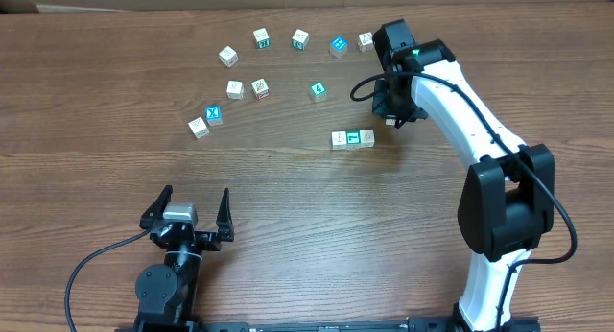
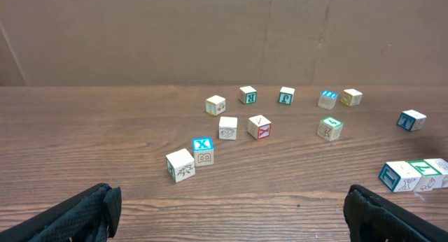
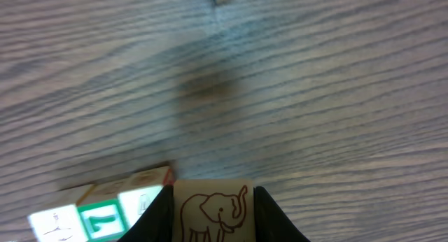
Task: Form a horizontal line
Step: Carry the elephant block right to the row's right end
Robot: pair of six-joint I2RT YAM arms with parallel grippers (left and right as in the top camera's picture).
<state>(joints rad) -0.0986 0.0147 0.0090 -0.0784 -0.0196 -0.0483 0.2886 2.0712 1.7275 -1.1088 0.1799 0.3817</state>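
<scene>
At seven o'clock on the desk (image 1: 86, 188), the left jaws stand spread wide with nothing between them. Loose cubes (image 1: 235, 88) scatter from ten to twelve o'clock. Just right of centre lies the horizontal line (image 1: 353, 138), three touching cubes with the green face in the middle. At its two o'clock, near but apart, the right jaws pinch an elephant cube (image 3: 213, 210).

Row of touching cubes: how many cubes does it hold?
3, side by side: left cube, green middle cube, right cube. A fourth, the elephant cube, is held in the right fingers, apart from them.
</scene>
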